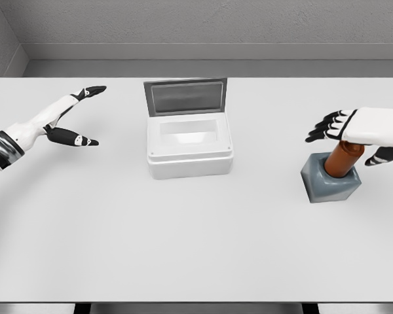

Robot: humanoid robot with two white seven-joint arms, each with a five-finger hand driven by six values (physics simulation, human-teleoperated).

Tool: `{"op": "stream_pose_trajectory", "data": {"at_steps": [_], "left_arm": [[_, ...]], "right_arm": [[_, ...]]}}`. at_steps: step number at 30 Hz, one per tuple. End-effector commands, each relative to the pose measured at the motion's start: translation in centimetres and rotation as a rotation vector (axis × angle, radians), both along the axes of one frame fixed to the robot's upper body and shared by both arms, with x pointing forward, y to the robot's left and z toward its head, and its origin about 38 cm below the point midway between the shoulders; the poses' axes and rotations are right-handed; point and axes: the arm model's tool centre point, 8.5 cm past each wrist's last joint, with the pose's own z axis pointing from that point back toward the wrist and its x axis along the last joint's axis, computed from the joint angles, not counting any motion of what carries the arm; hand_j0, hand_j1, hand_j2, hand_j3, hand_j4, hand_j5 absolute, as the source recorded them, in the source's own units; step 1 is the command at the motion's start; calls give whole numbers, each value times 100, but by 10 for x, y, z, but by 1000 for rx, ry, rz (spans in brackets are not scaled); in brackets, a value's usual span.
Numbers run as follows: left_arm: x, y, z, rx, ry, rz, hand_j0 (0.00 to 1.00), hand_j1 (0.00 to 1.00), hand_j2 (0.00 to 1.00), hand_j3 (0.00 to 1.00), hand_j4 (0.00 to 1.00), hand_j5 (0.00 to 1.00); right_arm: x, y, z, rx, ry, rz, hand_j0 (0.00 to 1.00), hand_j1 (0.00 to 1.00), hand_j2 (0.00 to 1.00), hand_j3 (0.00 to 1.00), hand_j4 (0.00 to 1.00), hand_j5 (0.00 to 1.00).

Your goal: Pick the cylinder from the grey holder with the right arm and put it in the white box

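Spanning nearly the whole frame, the white desk [196,255] carries every item. At centre, slightly above the middle, the white box [189,152] stands with its lid raised behind it. At right of centre sits the grey holder [329,183], with the brown cylinder [344,159] upright in its socket. The right hand [355,134] lies over the cylinder's top, fingers spread, not clamped. At upper left, the left hand [72,121] hovers with fingers apart, holding nothing.
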Motion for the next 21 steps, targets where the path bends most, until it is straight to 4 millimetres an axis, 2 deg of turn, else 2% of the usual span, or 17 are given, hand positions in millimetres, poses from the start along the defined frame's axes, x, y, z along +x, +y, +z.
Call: {"op": "stream_pose_trajectory", "data": {"at_steps": [1,5,7,12,14,15,16,17,21], "left_arm": [[0,1,1,-7,-1,3,100,100,100,100,100,100],[0,1,0,-7,1,3,100,100,100,100,100,100],[0,1,1,-6,1,4,100,100,100,100,100,100],[0,1,0,-5,2,3,100,100,100,100,100,100],[0,1,1,-5,0,3,100,100,100,100,100,100],[0,2,0,-6,2,5,100,100,100,100,100,100],[0,1,0,-6,1,4,100,100,100,100,100,100],[0,1,1,-6,-1,4,100,100,100,100,100,100],[0,1,0,-5,1,4,100,100,100,100,100,100]], "right_arm": [[2,-2,0,3,1,-11,100,100,100,100,100,100],[2,0,-3,2,7,-7,100,100,100,100,100,100],[1,-2,-5,-15,21,-7,94,94,94,94,94,94],[0,-1,-6,-18,25,-5,93,93,93,93,93,93],[0,-1,-7,-20,27,-5,80,80,80,80,80,80],[0,-1,-7,-19,27,-3,78,78,78,78,78,78],[0,-1,-7,-25,31,-3,69,69,69,69,69,69],[0,-1,-7,-27,32,-3,64,64,64,64,64,64],[1,-1,-7,-26,31,-1,56,56,56,56,56,56]]}}
